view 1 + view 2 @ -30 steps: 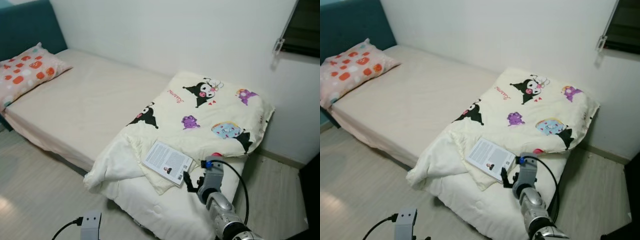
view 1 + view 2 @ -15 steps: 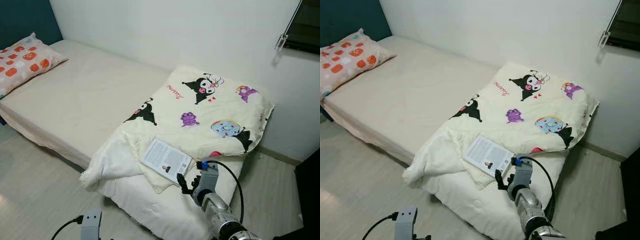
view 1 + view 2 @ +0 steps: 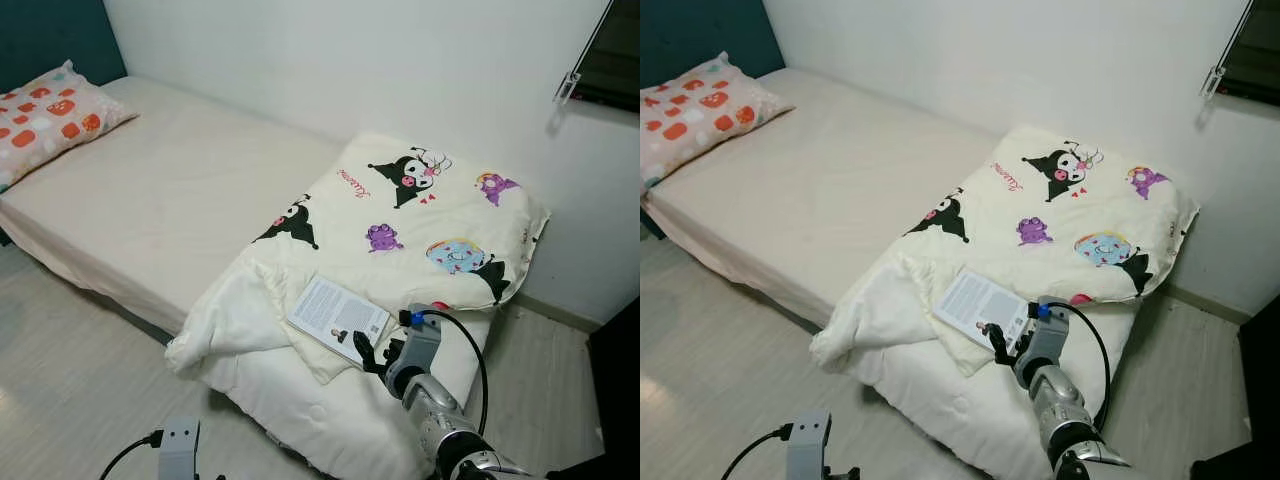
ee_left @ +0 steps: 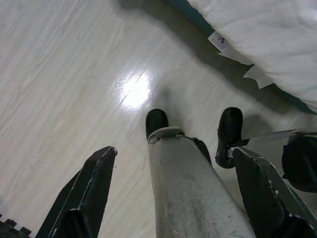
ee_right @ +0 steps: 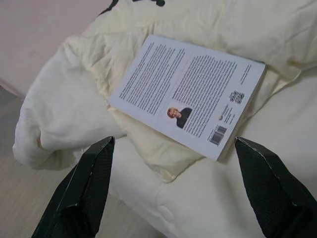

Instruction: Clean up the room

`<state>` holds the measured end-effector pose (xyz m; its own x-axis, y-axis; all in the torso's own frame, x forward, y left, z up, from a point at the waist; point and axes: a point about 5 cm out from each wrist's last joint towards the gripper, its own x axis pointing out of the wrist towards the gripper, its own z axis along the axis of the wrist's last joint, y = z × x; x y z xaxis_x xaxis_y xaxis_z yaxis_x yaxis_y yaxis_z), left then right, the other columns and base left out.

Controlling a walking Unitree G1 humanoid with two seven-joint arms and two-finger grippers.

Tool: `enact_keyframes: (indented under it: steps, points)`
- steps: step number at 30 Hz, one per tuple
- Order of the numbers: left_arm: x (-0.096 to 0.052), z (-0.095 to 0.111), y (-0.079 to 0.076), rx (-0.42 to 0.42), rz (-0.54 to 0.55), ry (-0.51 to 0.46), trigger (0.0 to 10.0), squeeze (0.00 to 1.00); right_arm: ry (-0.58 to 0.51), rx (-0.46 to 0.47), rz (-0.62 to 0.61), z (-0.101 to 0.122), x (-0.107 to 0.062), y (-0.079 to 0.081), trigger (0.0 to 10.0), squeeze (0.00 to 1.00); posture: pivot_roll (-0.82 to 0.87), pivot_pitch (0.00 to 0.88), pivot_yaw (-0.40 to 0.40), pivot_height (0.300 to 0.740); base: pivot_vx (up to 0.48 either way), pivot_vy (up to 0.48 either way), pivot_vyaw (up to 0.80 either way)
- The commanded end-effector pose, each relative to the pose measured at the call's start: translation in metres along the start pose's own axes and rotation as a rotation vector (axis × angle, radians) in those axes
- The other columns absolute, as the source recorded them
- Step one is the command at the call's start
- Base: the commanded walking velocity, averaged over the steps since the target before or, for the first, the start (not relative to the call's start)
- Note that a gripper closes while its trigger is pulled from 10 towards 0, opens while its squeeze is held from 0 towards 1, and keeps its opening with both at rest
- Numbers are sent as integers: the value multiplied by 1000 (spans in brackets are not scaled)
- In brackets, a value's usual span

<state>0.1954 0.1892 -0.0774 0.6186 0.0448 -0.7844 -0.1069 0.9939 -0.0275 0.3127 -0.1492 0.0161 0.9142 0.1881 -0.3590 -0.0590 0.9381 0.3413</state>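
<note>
Closer now, right gripper (image 3: 372, 352) hangs just beside the book (image 3: 336, 317), fingers (image 5: 86, 198) apart.

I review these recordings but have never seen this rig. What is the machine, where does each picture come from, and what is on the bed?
A humanoid robot with two arms is tidying a bedroom. The two wide pictures come from its head camera. The others look along each wrist's two black fingers. On the bed lie a pillow, a folded cartoon-print duvet and a book lying back cover up. The right gripper is open and empty, close before the book. The left gripper, also open, hangs over the wooden floor near the robot's feet.
</note>
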Motion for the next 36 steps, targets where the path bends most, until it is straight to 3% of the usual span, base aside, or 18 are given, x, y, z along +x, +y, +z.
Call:
enact_keyframes:
  steps: [1,6,9,10,14,15,17,25,27,29,31,32,33,35,36]
  points:
    - [-2,-6,7,7,22,21,10000,0,5,32,-11,-2,-1,-1,10000,0,-150,121,-23,660,0,0,0]
    - [-2,-4,10,-7,44,2,10000,0,-12,64,-13,-1,-1,-3,10000,0,-153,123,-22,640,0,0,0]
    - [-1,6,18,-50,85,-46,10000,0,-27,76,-16,2,-1,-5,10000,0,-149,125,-24,625,0,0,0]
    - [-1,22,27,-61,134,-103,10000,0,-45,90,-25,7,-1,-8,10000,0,-149,127,-23,615,0,0,0]
    - [-1,37,35,-51,182,-160,10000,0,-66,91,-33,13,0,-10,10000,0,-148,128,-22,605,0,0,0]
    - [-3,54,44,-15,255,-222,10000,0,-104,101,-26,21,2,-9,10000,0,-149,132,-19,595,0,0,0]
    - [-4,65,52,30,321,-259,10000,0,-137,112,-16,29,3,-7,10000,0,-148,135,-16,585,0,0,0]
    - [-11,84,69,102,489,-343,10000,0,-229,137,44,51,8,2,10000,0,-142,156,-9,560,0,0,0]
    - [-13,85,72,84,511,-356,10000,0,-243,147,57,54,9,4,10000,0,-136,164,-8,555,0,0,0]
    - [-15,90,76,-10,510,-392,10000,0,-271,163,101,62,11,10,10000,0,-121,182,-7,545,0,0,0]
    - [-15,92,76,-51,500,-404,10000,0,-281,168,117,65,11,12,10000,0,-118,185,-7,540,0,0,0]
    - [-14,94,74,-108,458,-417,10000,0,-292,174,140,68,12,15,10000,0,-111,190,-6,535,0,0,0]
    - [-14,94,74,-108,458,-417,10000,0,-292,174,140,68,12,15,10000,0,-111,190,-6,535,0,0,0]
    - [-11,99,62,-185,322,-445,10000,0,-323,187,180,76,14,22,10000,0,-101,207,0,535,0,0,0]
    - [-11,99,62,-185,322,-445,10000,0,-323,187,180,76,14,22,10000,0,-101,207,0,535,0,0,0]
